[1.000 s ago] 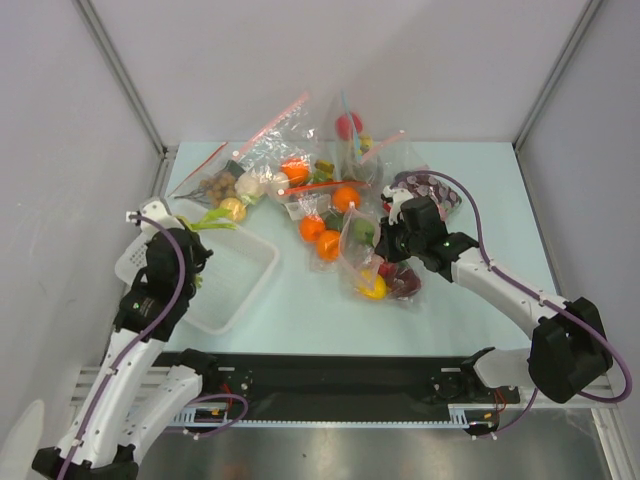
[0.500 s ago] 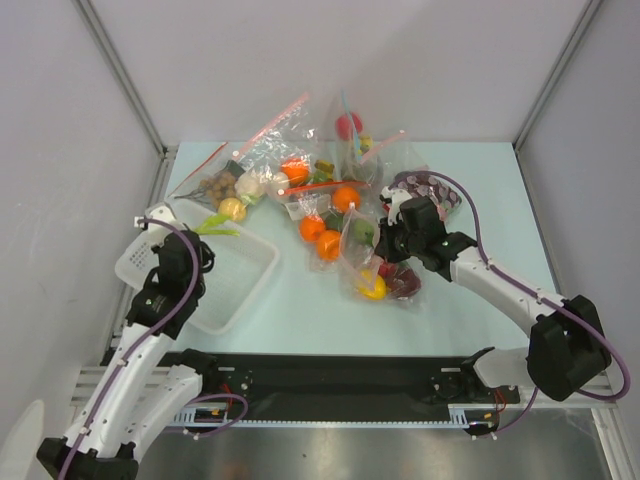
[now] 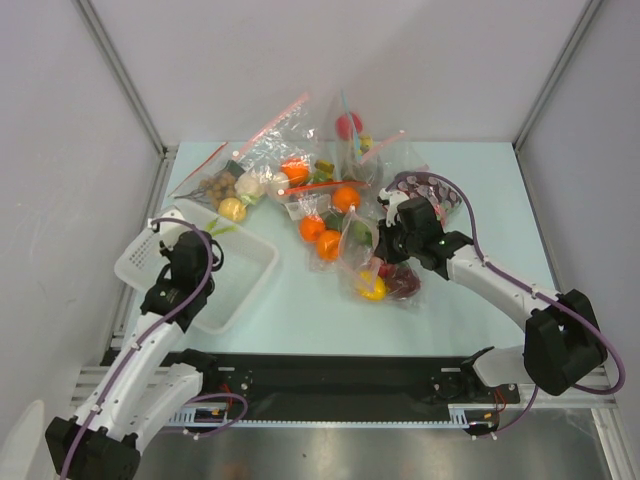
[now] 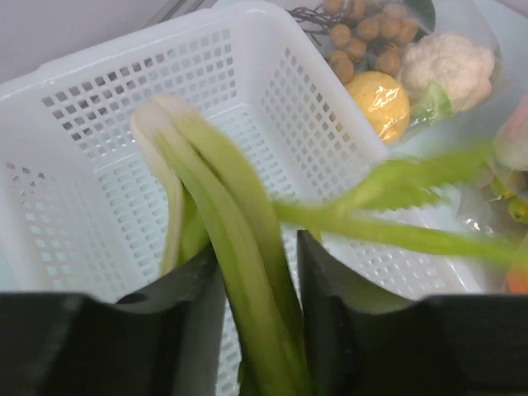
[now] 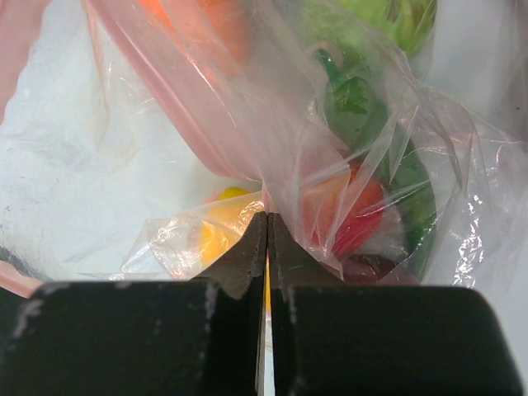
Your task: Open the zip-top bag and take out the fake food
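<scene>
The zip-top bag (image 3: 362, 262) lies crumpled mid-table with a yellow lemon (image 3: 372, 288) and a dark red apple (image 3: 405, 283) inside. My right gripper (image 3: 386, 244) is shut on a fold of its clear plastic (image 5: 272, 107); the jaws (image 5: 267, 216) meet with film pinched between them, the lemon (image 5: 216, 231) behind. My left gripper (image 3: 180, 242) hangs over the white basket (image 3: 255, 265). The white-and-green leek (image 4: 223, 190) stands between its parted fingers (image 4: 258, 243), with a sliver of basket showing beside the stalk; the leaves (image 3: 222, 229) trail right.
Bagged oranges (image 3: 312, 228) lie left of the bag. Behind are smaller bags: brown balls and cauliflower (image 3: 232, 185), one with a red ball (image 3: 348, 125), purple grapes (image 3: 430, 188). The basket's perforated wall (image 4: 99, 107) rises around the leek. Grey walls close in on three sides.
My left arm has carried the leek lower over the basket, and its jaws have loosened around the stalk. The right gripper has stayed in place, still pinching the bag.
</scene>
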`<state>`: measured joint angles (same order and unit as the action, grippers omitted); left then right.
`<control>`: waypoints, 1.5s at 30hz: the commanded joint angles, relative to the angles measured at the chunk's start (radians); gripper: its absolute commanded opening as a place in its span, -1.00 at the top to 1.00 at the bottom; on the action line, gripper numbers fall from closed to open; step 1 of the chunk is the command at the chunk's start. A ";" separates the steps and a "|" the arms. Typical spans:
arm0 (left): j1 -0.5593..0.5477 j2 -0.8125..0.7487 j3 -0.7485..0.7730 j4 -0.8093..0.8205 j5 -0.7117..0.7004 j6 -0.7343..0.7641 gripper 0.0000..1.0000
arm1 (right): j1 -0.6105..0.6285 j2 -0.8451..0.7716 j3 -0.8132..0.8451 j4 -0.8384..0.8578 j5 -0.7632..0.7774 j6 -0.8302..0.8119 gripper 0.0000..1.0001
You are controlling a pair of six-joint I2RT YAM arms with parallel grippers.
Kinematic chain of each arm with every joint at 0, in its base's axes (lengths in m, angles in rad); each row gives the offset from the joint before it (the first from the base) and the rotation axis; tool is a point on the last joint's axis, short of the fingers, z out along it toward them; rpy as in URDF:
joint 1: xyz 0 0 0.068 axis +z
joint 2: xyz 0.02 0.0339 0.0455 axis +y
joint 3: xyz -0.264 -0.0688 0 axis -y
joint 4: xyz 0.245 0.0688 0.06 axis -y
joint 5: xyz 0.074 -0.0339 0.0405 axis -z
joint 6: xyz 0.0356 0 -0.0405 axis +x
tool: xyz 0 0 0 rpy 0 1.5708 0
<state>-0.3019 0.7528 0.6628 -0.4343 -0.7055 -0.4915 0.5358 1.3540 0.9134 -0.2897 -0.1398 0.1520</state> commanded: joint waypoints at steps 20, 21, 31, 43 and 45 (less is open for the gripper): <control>0.023 0.071 0.099 0.161 0.325 0.160 -0.95 | -0.016 -0.041 0.071 -0.058 0.048 -0.032 1.00; 0.024 0.085 0.109 0.149 0.374 0.168 -0.99 | -0.016 -0.044 0.074 -0.060 0.049 -0.032 1.00; 0.011 0.128 0.152 0.207 0.639 0.220 -1.00 | -0.016 -0.082 0.085 -0.086 0.074 -0.034 1.00; -0.453 0.468 0.529 0.319 0.659 0.335 -0.97 | -0.005 -0.159 0.186 -0.213 0.060 -0.043 1.00; -0.502 0.540 0.576 0.335 0.690 0.327 -0.97 | 0.012 -0.187 0.194 -0.230 0.055 -0.032 1.00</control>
<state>-0.7544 1.2308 1.1515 -0.1654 -0.0772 -0.1917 0.5327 1.2209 1.0599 -0.4831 -0.0868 0.1211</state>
